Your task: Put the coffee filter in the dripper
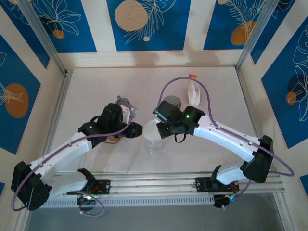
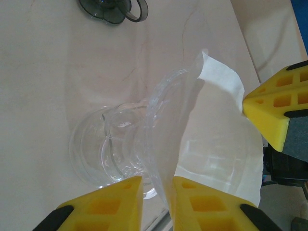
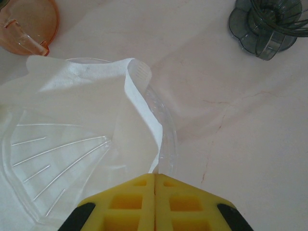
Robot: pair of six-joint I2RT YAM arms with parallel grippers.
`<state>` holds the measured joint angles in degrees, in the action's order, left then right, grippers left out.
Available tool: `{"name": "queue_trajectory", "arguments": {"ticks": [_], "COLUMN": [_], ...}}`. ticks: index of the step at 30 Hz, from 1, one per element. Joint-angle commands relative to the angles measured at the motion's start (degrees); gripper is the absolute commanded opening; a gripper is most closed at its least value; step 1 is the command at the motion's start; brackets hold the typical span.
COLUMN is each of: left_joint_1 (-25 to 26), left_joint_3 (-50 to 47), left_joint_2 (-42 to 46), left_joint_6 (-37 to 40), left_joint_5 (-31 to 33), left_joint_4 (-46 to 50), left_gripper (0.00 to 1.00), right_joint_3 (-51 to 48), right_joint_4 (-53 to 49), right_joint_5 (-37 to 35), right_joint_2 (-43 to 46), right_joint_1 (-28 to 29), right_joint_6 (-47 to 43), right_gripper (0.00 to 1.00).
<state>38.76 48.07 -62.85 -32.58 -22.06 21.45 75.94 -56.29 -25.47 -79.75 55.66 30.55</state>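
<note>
The right gripper's fingers (image 3: 130,204) pinch the creased white filter (image 3: 82,96); the left gripper's fingers (image 2: 115,204) narrowly straddle the dripper rim (image 2: 153,103).

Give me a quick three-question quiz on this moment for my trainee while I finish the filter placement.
1. True or false: the right end effector is shut on the filter's edge.
2. The dripper against the filter is: A clear, B green, C black.
3. Fill in: in the right wrist view the orange cup lies at the top ___.
Key: 1 true; 2 A; 3 left.
</note>
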Motion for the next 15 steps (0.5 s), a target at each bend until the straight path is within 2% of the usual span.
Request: {"name": "queue_trajectory", "arguments": {"ticks": [1, 7, 12, 15], "left_joint_1": [0.5, 0.5, 0.5, 0.6], "left_joint_3": [-0.6, -0.6, -0.6, -0.7], "left_joint_2": [-0.4, -0.1, 0.2, 0.0], "left_joint_6": [0.6, 0.7, 0.7, 0.7], "left_joint_5": [-1.2, -1.0, -1.0, -1.0], "left_joint_4": [-1.1, -0.7, -0.6, -0.7], "left_gripper": [0.22, 0.24, 0.29, 0.29], "right_joint_3": [0.5, 1.4, 4.2, 5.8], "right_joint_4": [-0.3, -1.0, -1.4, -1.4], "right_joint_5": [0.2, -0.8, -3.3, -2.2], "right_joint_2": [-0.5, -0.5, 0.9, -0.2], "right_joint_1": [0.4, 0.6, 0.3, -0.9], "right_joint_6": [-0.1, -0.3, -2.6, -4.3], "right_gripper": [0.08, 0.09, 0.29, 0.36]}}
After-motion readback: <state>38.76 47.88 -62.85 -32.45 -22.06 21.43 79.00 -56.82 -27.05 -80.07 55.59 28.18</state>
